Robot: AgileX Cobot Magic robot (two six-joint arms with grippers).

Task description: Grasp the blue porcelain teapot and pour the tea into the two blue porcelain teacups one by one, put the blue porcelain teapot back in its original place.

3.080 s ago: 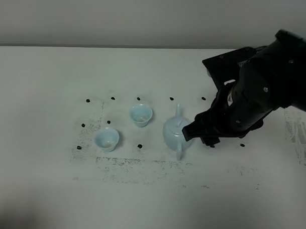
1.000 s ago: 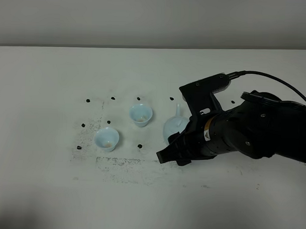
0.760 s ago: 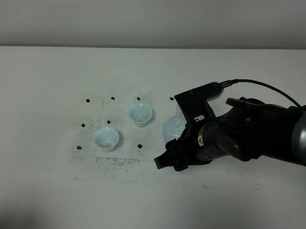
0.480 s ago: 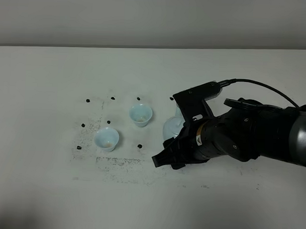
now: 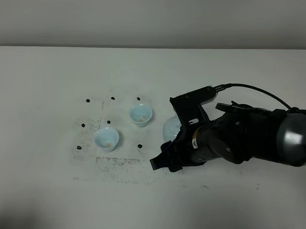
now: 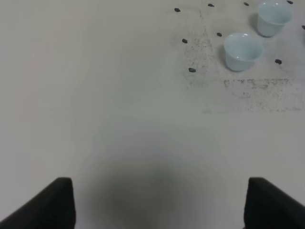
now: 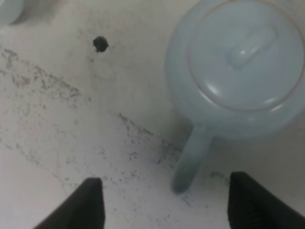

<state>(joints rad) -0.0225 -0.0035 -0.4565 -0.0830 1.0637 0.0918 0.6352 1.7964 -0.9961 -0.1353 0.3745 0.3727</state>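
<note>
As the right gripper (image 7: 167, 206) hovers (jaws spread), the teapot (image 7: 238, 64) stands beneath.

Robot test bench, lab-type: bare white table (image 5: 50, 191) with black position dots (image 5: 88, 100) centre-left, plain grey wall (image 5: 146, 19) along top.

The blue porcelain teapot (image 7: 238, 67) is seen from above in the right wrist view: pale sky-blue, glossy, round-bellied, with its knobbed lid seated. It is stood upright on the white table (image 5: 39, 191), its handle turned towards the front edge. In the high view only a sliver of its body (image 5: 170, 129) is shown. Two small pale-blue handleless cups are set upright to its left, apart from it and from each other: the far teacup (image 5: 141, 114) nearer the teapot, the near teacup (image 5: 107, 139) further left and forward
</note>
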